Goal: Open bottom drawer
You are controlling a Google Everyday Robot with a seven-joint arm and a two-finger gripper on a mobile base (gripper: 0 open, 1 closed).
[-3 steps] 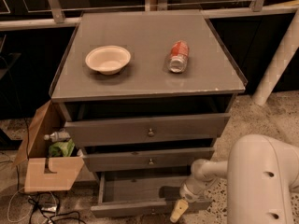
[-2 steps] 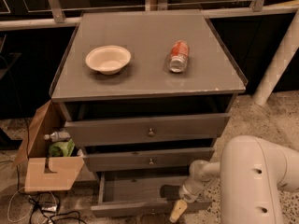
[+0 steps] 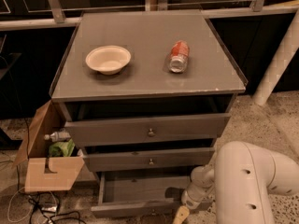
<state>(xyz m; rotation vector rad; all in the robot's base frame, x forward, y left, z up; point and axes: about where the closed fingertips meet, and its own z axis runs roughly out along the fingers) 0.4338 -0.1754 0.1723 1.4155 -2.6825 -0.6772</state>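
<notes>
The grey cabinet (image 3: 149, 80) shows three drawers. Its bottom drawer (image 3: 140, 192) is pulled out, with the grey interior showing and the slim front (image 3: 135, 210) near the frame's lower edge. My gripper (image 3: 183, 213) is at the drawer's right front corner, low in the view, at the end of my white arm (image 3: 243, 181). A yellowish fingertip (image 3: 180, 215) points down there. The top drawer (image 3: 149, 130) and middle drawer (image 3: 149, 160) each stand slightly ajar, with small round knobs.
A cream bowl (image 3: 108, 59) and a tipped red can (image 3: 178, 56) lie on the cabinet top. A cardboard box (image 3: 46, 164) with a bottle and green item stands at the left. Cables (image 3: 42, 209) lie on the floor. A white post (image 3: 278, 55) rises at the right.
My arm's white upper link has shifted a little in the lower right. The bottom drawer stays pulled out about as far as before.
</notes>
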